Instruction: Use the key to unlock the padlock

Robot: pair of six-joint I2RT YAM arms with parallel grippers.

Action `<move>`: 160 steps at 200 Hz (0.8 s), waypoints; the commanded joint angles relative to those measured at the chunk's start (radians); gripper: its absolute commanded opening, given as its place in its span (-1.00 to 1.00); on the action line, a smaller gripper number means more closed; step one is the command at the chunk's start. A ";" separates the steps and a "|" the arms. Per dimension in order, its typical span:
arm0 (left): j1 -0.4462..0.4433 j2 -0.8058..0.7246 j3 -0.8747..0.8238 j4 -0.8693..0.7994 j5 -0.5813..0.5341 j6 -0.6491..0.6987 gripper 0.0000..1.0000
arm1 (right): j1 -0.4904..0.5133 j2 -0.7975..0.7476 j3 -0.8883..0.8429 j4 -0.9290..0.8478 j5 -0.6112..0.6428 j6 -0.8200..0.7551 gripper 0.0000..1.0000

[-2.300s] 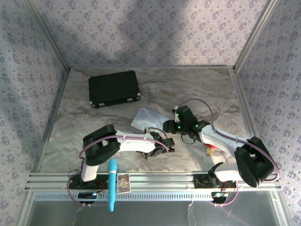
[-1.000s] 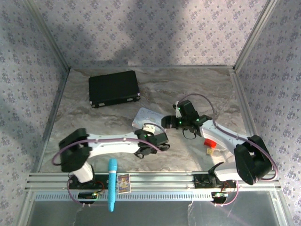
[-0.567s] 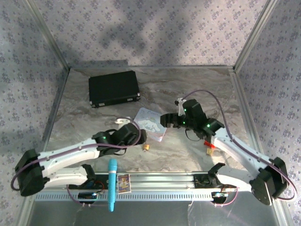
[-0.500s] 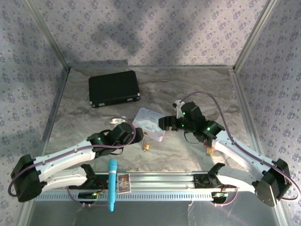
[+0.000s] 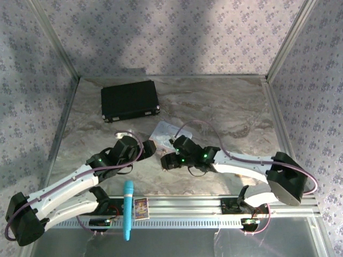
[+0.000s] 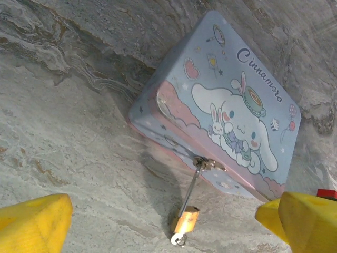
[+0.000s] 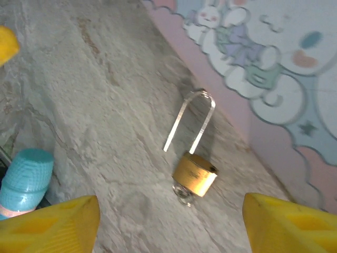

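The small brass padlock [image 7: 196, 174] lies on the marble tabletop beside the pastel tin [image 7: 263, 63]. Its thin shackle [image 7: 202, 113] stands open, one leg free, and its bend reaches the tin's hasp [image 6: 202, 162]. A silvery key [image 7: 184, 195] sticks out of the padlock's bottom. My right gripper [image 7: 168, 224] hovers just over the padlock, open, its yellow fingers [image 7: 52, 224] on either side and apart from it. My left gripper [image 6: 163, 216] is open too, drawn back from the padlock [image 6: 185, 220] and key [image 6: 178, 240]. From above, the right gripper [image 5: 166, 160] covers the padlock.
A black case [image 5: 130, 100] lies at the back left. A blue pen-shaped stick [image 5: 128, 209] and a small card [image 5: 140, 208] rest on the front rail. The tin [image 5: 163, 128] sits mid-table between the left gripper [image 5: 147, 147] and the right arm.
My left gripper let go and pulled back to the left. My right gripper swung in from the tin's right and came down over the padlock, its jaws widening a little.
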 commanded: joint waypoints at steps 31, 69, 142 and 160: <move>0.004 0.002 -0.035 0.045 0.041 -0.026 1.00 | -0.039 0.079 0.036 -0.091 0.169 0.034 0.53; 0.004 -0.010 -0.041 0.039 0.035 -0.032 1.00 | -0.088 0.017 0.035 -0.151 0.184 -0.008 0.54; 0.003 -0.006 -0.037 0.035 0.018 -0.032 1.00 | -0.034 0.094 0.005 -0.002 0.105 0.090 0.47; 0.004 -0.007 -0.031 0.021 0.010 -0.027 1.00 | -0.016 0.139 0.026 0.008 0.129 0.097 0.44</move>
